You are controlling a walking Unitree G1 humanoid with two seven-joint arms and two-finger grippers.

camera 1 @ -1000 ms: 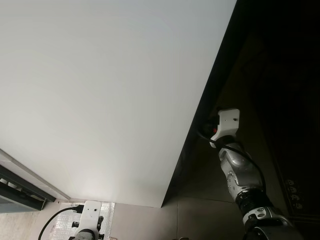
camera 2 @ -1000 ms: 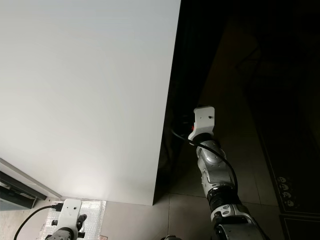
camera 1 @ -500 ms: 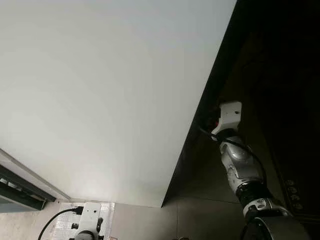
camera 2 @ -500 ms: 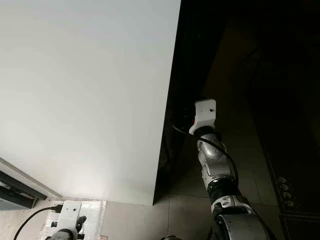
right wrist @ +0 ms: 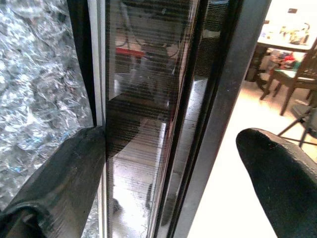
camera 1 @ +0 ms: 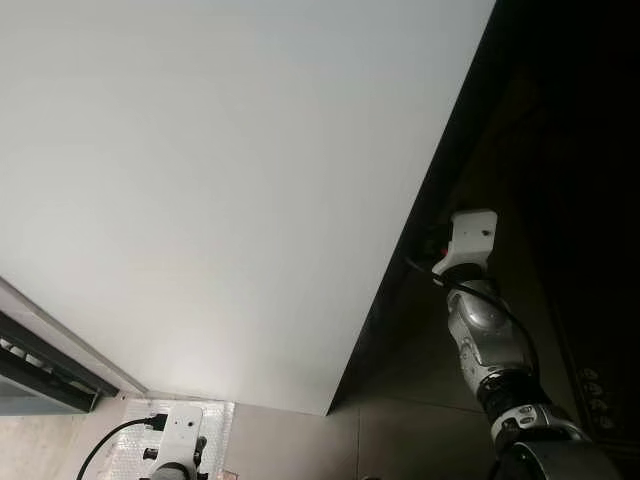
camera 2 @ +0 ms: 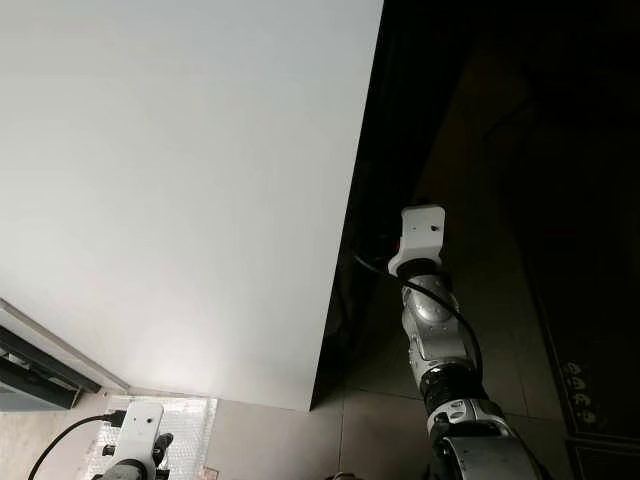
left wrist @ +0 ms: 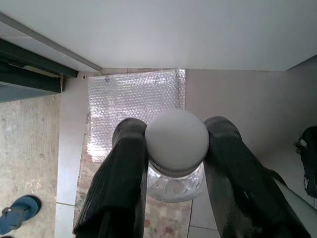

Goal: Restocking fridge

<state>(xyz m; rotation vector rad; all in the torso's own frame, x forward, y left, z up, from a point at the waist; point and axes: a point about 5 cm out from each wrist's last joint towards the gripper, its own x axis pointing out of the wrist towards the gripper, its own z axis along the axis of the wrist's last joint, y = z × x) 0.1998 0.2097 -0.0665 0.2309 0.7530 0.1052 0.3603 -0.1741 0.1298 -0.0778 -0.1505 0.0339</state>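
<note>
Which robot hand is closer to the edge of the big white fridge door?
The right gripper: its fingers straddle the dark frame of a glass door. The left gripper hangs low by the floor, holding a jar.

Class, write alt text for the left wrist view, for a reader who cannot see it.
The left gripper, with two long black fingers, is shut on a clear glass jar with a grey ribbed lid, seen from above. Below lie a sheet of bubble wrap on the tiled floor, and the white fridge door's lower edge.
</note>
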